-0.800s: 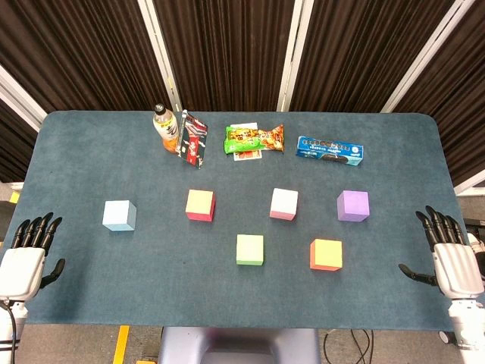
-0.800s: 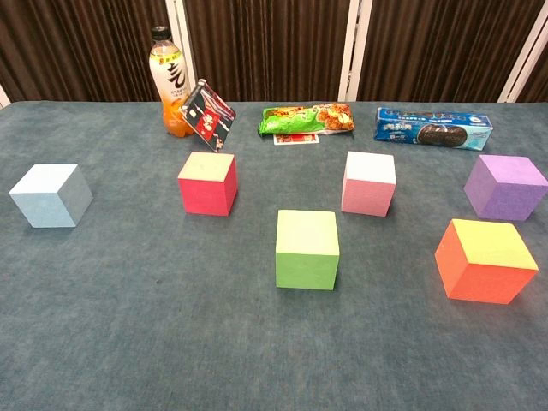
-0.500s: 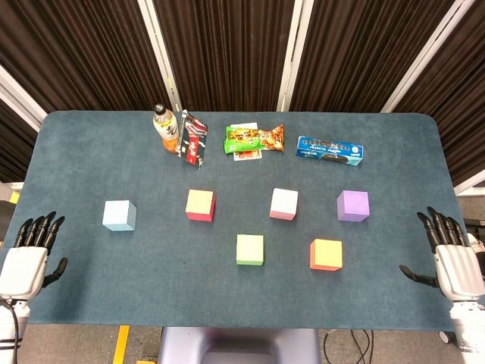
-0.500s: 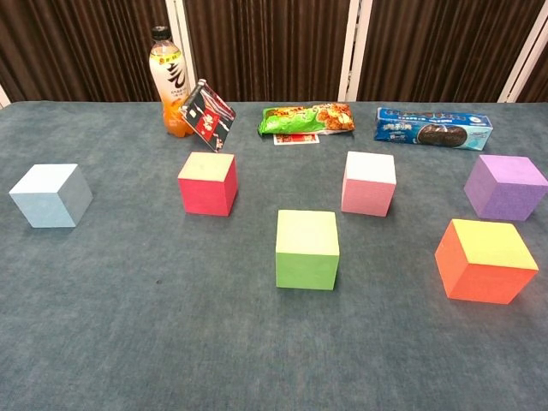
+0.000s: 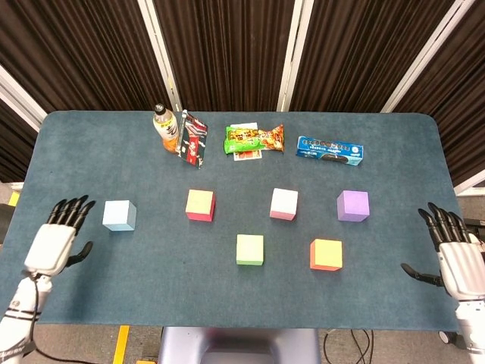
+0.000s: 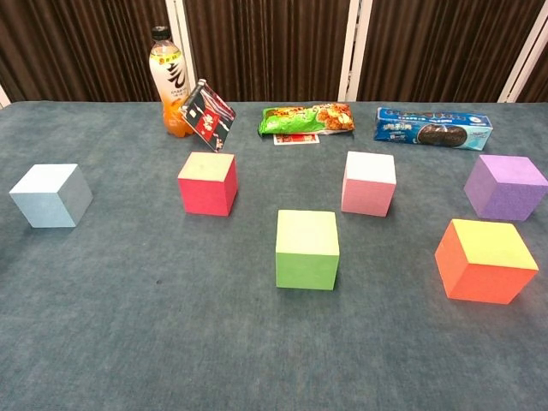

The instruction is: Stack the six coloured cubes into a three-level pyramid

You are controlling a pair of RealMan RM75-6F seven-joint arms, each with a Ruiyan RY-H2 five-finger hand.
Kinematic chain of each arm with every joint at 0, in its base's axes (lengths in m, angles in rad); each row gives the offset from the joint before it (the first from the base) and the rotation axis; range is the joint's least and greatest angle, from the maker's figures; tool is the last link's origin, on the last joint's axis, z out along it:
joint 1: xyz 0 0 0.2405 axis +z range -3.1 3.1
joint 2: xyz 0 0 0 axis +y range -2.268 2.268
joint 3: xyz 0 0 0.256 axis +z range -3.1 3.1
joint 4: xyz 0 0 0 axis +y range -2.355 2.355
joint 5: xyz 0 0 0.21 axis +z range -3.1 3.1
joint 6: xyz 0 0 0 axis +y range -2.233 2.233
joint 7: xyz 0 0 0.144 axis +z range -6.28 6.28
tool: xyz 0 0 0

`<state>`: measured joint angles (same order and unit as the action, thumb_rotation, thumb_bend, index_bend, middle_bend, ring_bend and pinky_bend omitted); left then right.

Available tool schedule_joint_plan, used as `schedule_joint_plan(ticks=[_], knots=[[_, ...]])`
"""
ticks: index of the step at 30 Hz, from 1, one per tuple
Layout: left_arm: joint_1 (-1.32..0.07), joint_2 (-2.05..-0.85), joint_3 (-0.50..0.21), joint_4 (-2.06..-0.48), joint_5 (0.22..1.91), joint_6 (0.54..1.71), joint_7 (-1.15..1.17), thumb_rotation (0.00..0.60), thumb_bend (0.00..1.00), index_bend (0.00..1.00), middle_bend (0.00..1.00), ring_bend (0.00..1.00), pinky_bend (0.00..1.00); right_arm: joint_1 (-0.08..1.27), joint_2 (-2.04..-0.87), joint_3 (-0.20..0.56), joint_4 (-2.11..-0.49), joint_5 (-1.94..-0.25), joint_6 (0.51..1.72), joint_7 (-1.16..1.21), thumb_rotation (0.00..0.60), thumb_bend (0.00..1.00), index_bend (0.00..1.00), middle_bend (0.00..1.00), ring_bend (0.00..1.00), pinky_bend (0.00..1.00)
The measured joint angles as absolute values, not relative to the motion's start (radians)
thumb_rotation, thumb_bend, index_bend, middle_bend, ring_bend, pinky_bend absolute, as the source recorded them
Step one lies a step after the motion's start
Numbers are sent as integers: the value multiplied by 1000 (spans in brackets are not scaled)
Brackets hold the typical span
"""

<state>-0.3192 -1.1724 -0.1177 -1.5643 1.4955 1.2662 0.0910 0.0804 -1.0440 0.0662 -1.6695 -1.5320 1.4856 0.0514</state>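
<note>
Left hand [image 5: 54,244] hovers over the near-left part of the surface [image 5: 136,288], fingers spread and holding nothing, with the light blue cube [image 5: 120,215] just ahead and to its inner side, close but not touching. That looks like the nearest piece for it to take, which would explain why the hand is angled toward it. Right hand [image 5: 458,258] hangs at the far edge on its own side, likewise spread wide and empty, off the cloth; the purple cube [image 5: 353,205] and the orange cube [image 5: 326,254] lie inward from it, well apart from its fingertips. Between the two hands sit the red cube [image 5: 200,205], the pink cube [image 5: 284,203] and, nearer the robot, the green cube [image 5: 250,249]. All six rest singly on the surface, none touching another, so the pyramid has not been started. Beyond the cubes, along the far side, stand a drink bottle [image 5: 165,127] with a snack packet [image 5: 195,139] leaning by it, a green snack bag [image 5: 254,139] and a blue biscuit pack [image 5: 330,150], out of the working area.
</note>
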Motion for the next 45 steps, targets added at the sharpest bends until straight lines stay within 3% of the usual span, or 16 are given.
schedule_joint_plan(ticks=[13,23,40,45], knots=[[-609,-1218,-214,-1583,1416,922,63,600,359,29,34,34,68,110,-1034,78,-1689,-1529,1452,30,600,37,0,0,0,0],[-771,-1359,-226,-1473,1233,714,160,600,353,0,0,0,58,124,-1039,81,-1673,-1508,1425,41,600,36,0,0,0,0],[-937,-1528,-240,-1286,1004,598,204,600,351,0,2,0,60,129,-1050,79,-1635,-1478,1401,65,600,36,0,0,0,0],[-968,-1567,-242,-1230,974,590,198,600,350,61,114,84,99,132,-1055,80,-1623,-1470,1394,74,600,36,0,0,0,0]])
